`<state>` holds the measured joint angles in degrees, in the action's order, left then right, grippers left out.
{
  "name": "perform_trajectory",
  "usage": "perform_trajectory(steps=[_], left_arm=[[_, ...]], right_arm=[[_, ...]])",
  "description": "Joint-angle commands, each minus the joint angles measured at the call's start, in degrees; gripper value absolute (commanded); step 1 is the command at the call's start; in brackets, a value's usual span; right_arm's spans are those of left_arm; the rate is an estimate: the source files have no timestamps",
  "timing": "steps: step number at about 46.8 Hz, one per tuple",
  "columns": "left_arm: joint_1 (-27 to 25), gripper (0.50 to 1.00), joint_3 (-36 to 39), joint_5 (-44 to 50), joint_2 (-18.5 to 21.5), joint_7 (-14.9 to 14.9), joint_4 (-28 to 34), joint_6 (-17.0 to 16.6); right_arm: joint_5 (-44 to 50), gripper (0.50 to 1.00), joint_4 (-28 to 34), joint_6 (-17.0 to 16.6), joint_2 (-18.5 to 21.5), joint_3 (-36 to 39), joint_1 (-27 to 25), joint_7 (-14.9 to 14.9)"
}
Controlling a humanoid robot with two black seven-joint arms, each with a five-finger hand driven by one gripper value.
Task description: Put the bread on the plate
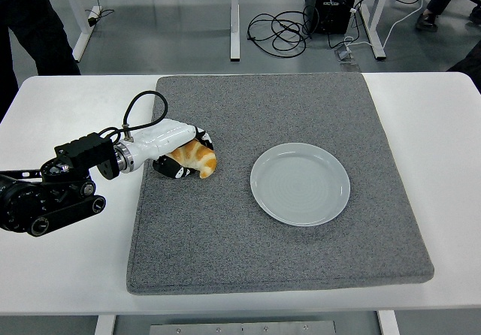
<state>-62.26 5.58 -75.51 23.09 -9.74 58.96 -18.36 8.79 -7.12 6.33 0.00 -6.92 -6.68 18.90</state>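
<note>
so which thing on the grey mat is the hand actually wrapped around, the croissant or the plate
The croissant. The left hand has its fingers curled over it at the mat's left side, while the pale plate sits apart to the right, empty and untouched.

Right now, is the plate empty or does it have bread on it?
Empty. The plate shows only its bare grey surface; the bread lies on the mat to its left, with the left hand curled around it.

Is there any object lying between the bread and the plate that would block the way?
Nothing visible does. The left hand has its fingers curled around the bread, and only bare grey mat lies between it and the empty plate to its right.
</note>
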Motion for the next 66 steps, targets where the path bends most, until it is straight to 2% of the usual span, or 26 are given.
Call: perform_trajectory(steps=[1,14,28,43,54,66], left_arm=[[-0.31,0.5,-0.05,0.02,0.03,-0.1,0.01,-0.01],[-2.07,0.5,-0.4,0.1,0.46,-0.1,0.01,0.17],[-12.08,0.5,-0.14,3.44,2.22,-0.01,0.28,1.4],[-23.51,0.5,-0.4,7.66,4.51,-0.1,0.89,7.11],[-26.59,0.5,-0.49,8.1,5.65,-0.1,0.98,8.87],[-26.07,0.5,-0.31,8.1,5.65,-0.19,0.98,9.31]], right_arm=[[0.0,1.0,0.0,0.0,0.0,-0.02,0.0,0.0],[0.0,1.0,0.0,0.0,0.0,-0.02,0.0,0.0],[0.0,1.0,0.0,0.0,0.0,-0.02,0.0,0.0],[0.0,1.0,0.0,0.0,0.0,-0.02,0.0,0.0],[0.0,1.0,0.0,0.0,0.0,-0.02,0.0,0.0],[0.0,1.0,0.0,0.0,0.0,-0.02,0.0,0.0]])
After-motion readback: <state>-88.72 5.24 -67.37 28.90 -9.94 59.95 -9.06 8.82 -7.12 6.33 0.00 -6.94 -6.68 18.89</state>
